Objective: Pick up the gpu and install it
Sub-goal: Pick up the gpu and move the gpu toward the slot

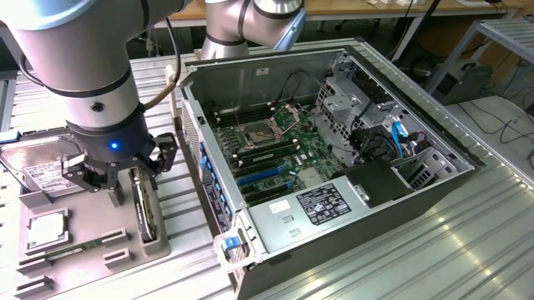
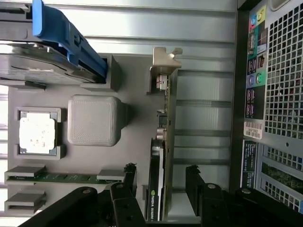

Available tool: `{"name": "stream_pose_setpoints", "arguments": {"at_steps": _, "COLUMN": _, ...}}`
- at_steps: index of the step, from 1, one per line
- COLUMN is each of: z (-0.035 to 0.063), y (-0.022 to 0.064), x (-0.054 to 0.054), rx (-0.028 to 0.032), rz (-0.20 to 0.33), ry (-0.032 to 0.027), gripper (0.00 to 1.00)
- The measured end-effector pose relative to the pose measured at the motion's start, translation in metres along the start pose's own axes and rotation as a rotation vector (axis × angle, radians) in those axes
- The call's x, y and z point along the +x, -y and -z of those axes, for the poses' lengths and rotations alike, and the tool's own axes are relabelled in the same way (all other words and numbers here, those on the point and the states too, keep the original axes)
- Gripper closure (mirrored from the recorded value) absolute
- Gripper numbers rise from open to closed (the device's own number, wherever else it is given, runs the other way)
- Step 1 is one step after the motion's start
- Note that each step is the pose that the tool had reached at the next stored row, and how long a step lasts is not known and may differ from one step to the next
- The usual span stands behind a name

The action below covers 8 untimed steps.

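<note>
A ribbed metal workbench [image 1: 434, 250] fills the scene, with desks and cables behind it. On it lies an open computer case [image 1: 250, 78], motherboard facing up and its blue expansion slots [image 1: 262, 176] free. At the exterior view's left of the case sits a grey parts tray [image 1: 87, 215] holding a hard drive [image 1: 37, 165], a CPU [image 1: 47, 228] and a memory stick [image 1: 75, 251].

The gpu [image 2: 163, 123] stands on its long edge in a holder at the tray's case-side edge, with its silver bracket [image 2: 165, 59] at the end away from the wrist camera. The arm hangs directly over it. The gripper [image 1: 136, 186] is spread wide and holds nothing; its black fingers [image 2: 127, 178] straddle the card, one on each face, apart from it.

The step in hand looks like the grasp, so nothing of the install is done yet. To do it well, I would keep the card centred between the jaws so both pads meet it together. An off-centre close would likely tilt the thin board in its holder. Gripping flat board area rather than raised components seems safer, and low enough that the hold is firm.
</note>
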<state>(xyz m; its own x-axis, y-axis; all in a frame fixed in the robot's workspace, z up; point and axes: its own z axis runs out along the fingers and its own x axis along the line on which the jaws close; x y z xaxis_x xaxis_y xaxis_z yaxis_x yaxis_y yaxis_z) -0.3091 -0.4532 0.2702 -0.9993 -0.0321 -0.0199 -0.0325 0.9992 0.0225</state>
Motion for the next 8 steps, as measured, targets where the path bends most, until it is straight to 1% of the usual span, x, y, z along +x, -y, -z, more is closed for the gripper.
{"name": "stream_pose_setpoints", "arguments": {"at_steps": 6, "z": -0.0109, "y": 0.0005, "x": 0.000, "rx": 0.0002, "rz": -0.001, "ry": -0.0001, "gripper": 0.46}}
{"name": "stream_pose_setpoints", "arguments": {"at_steps": 8, "z": -0.0182, "y": 0.0007, "x": 0.000, "rx": 0.0002, "rz": -0.001, "ry": -0.0001, "gripper": 0.46}}
